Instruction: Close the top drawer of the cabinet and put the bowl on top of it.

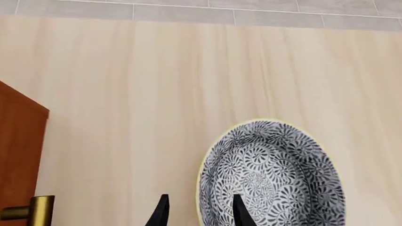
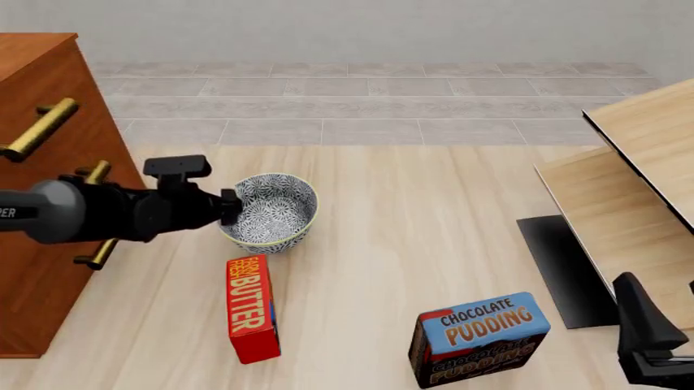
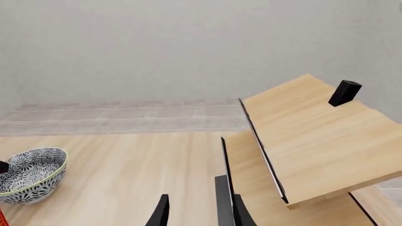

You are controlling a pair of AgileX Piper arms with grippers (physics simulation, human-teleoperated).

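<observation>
The bowl [image 2: 273,213], white with a blue-grey floral pattern, stands upright on the pale table just right of the cabinet [image 2: 44,97]. My left gripper [image 2: 230,206] is at the bowl's left rim. In the left wrist view it [image 1: 199,213] is open, one finger outside the bowl [image 1: 276,179] and one inside, neither touching the rim. The top drawer [image 2: 38,128] shows its brass bar handle, and its front looks in line with the two below. My right gripper [image 3: 199,214] is open and holds nothing, low at the front right [image 2: 651,341].
A red butter box [image 2: 252,309] lies in front of the bowl, and a blue chocolate pudding box [image 2: 477,340] lies further right. A tilted light-wood shelf unit [image 2: 639,162] fills the right side, close to my right gripper. The lower drawer handles [image 2: 96,253] stick out beside my left arm.
</observation>
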